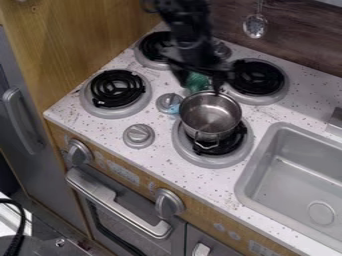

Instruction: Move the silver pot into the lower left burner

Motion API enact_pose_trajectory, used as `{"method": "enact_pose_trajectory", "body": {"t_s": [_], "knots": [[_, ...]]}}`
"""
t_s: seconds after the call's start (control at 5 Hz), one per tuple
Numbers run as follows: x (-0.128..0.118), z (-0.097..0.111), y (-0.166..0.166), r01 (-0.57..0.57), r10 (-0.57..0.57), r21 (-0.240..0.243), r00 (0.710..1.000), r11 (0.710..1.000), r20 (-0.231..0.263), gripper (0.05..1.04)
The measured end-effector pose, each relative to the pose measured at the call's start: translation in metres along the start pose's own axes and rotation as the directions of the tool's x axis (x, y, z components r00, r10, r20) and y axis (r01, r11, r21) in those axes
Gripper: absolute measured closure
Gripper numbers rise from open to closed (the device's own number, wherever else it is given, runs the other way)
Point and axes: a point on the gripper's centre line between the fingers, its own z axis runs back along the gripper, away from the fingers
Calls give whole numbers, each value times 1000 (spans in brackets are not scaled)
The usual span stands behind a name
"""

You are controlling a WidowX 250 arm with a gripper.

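Observation:
The gripper [200, 86] hangs at the back rim of the silver pot [210, 116], its fingers apart, the right one close to the rim. Whether that finger touches the pot, I cannot tell. The pot is over the back part of the lower right burner [246, 148], whose black coil shows in front of and beside it. At the left of the stovetop, the lower left burner [140, 100] has a bare black coil in a grey ring.
Two more burners lie behind, the left one [145, 59] and the right one [284, 92]. Grey knobs [139, 135] stand between the burners. Something green [197, 81] is behind the pot. A sink [244, 182] is at the right, and a wooden wall [73, 50] borders the left.

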Motion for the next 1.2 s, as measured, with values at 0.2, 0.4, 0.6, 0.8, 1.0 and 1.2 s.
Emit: {"method": "enact_pose_trajectory", "body": {"t_s": [0.2, 0.4, 0.6, 0.8, 1.0, 1.2], "knots": [[2, 3, -36, 32, -31, 14, 999, 999, -23, 85], [-3, -14, -52, 51, -47, 40, 995, 998, -82, 85], [-10, -42, -54, 35, -21, 96, 990, 995, -141, 85], [-17, -65, -50, 31, -5, 137, 983, 990, -186, 85], [-21, -77, -46, 26, 6, 157, 979, 987, -203, 125], [-23, -81, -49, 1, 26, 139, 981, 990, -193, 402]]}}
